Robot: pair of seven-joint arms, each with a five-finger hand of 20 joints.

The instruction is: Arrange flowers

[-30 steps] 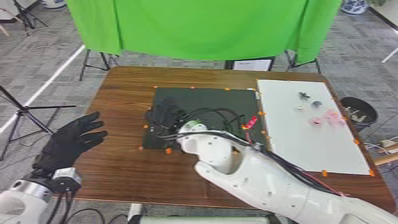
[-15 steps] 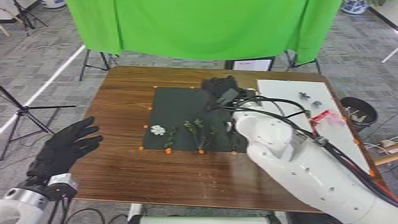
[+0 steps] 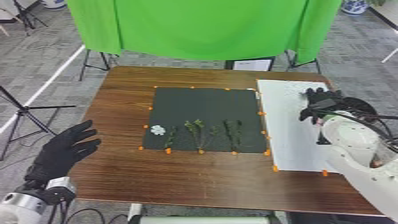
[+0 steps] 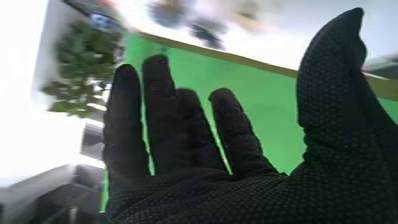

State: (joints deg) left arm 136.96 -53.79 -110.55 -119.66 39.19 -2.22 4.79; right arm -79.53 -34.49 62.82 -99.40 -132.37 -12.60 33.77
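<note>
My right hand point(image 3: 325, 104) is over the far right part of the white board point(image 3: 293, 150), with its fingers spread. In the right wrist view the right hand point(image 4: 213, 185) has straight fingers, the thumb apart and nothing held. My left hand point(image 3: 64, 150) is at the table's left edge, fingers extended, holding nothing. On the black mat point(image 3: 206, 102) a white flower point(image 3: 158, 130) lies at the near left. Beside it are green stems point(image 3: 197, 129), and farther right another pair of green stems point(image 3: 233, 132). The right hand and forearm cover part of the white board.
Orange markers point(image 3: 169, 150) line the edges of the mat and board on the brown table point(image 3: 178, 175). A dark bin point(image 3: 359, 106) stands beyond the table's right edge, partly behind the right arm. A green cloth point(image 3: 204, 30) hangs behind the table.
The right hand has swept from above the black mat rightward to the white board, uncovering the mat and its stems. The left hand has shifted slightly nearer.
</note>
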